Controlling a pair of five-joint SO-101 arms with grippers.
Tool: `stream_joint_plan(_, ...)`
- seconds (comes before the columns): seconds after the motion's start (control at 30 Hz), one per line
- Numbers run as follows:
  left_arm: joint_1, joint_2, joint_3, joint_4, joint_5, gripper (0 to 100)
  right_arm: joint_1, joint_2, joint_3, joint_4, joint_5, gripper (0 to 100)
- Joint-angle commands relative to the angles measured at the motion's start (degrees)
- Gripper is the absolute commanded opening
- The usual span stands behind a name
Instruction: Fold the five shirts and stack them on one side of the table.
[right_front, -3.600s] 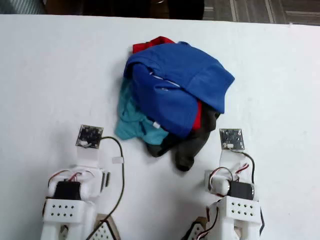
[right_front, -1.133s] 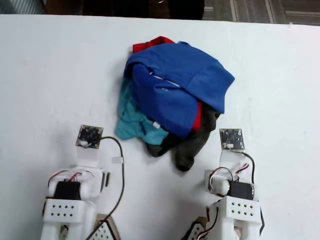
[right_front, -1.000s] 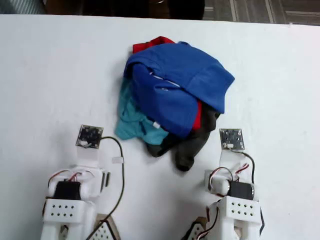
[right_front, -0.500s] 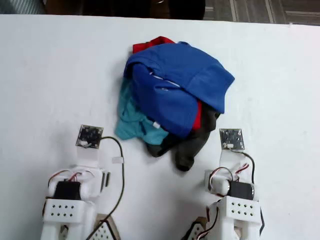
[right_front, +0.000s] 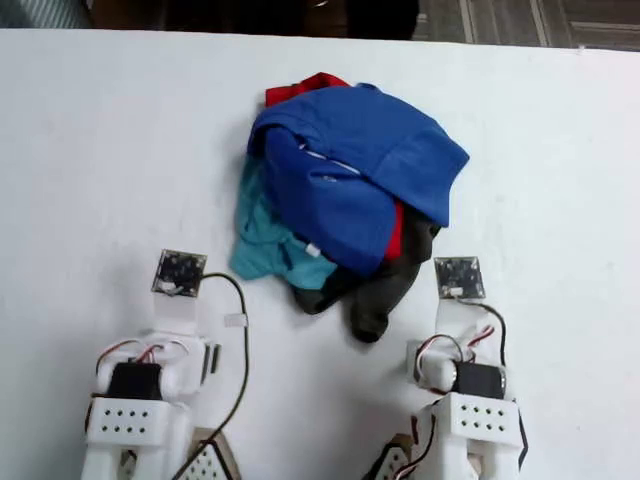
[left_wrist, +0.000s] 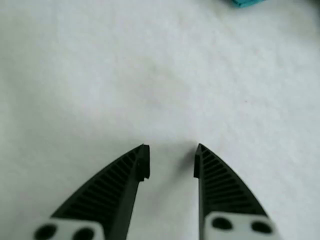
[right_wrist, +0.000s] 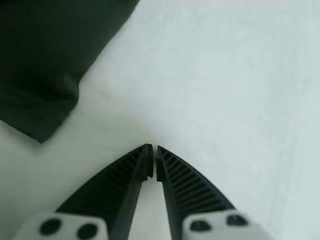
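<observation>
High view: right gripper (right_wrist: 154, 162), clenched, seemingly edged toward the dark shirt (right_front: 375, 300); left gripper (left_wrist: 171, 162) parted.

Count: one bench (right_front: 90, 150), one heap of shirts (right_front: 330, 215). I made out four colours in it: one blue shirt (right_front: 360, 150), one red shirt (right_front: 300, 88), one teal shirt (right_front: 262, 248), one dark shirt (right_front: 378, 295). Couldn't tell if the blue was one garment or two. I had two arms, left arm (right_front: 150, 395) and right arm (right_front: 468, 400). Two pincers: left pincer (left_wrist: 171, 162), right pincer (right_wrist: 154, 162), two fingers each.
</observation>
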Motion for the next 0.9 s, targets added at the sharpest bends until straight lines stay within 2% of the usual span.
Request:
stream_joint_plan(0.0,-0.79,-0.26,-0.04,-0.79,0.09,17,-6.2,-0.48,-0.26,-0.66,0.53,2.1)
stream_joint_plan(0.13,-0.79,-0.26,-0.04,-0.79,0.09,17,-12.62,-0.48,0.0,-12.79,0.35,2.1)
stream_joint_plan(0.23,-0.79,-0.26,-0.04,-0.79,0.09,17,-16.48,-0.48,2.55,-16.57,0.53,2.1)
stream_joint_plan(0.57,-0.79,-0.26,-0.04,-0.79,0.09,17,-17.1,-0.48,2.55,-27.74,0.7,2.9)
stream_joint_plan(0.67,-0.79,-0.26,-0.04,-0.79,0.09,17,-17.54,-0.48,2.02,-30.37,0.7,12.1)
stream_joint_plan(0.8,-0.79,-0.26,-0.04,-0.79,0.09,17,-17.54,-0.13,-2.9,-28.26,0.7,27.8)
stream_joint_plan(0.87,-0.79,-0.26,-0.04,-0.79,0.09,17,-17.54,0.04,-6.77,-25.27,0.7,28.9)
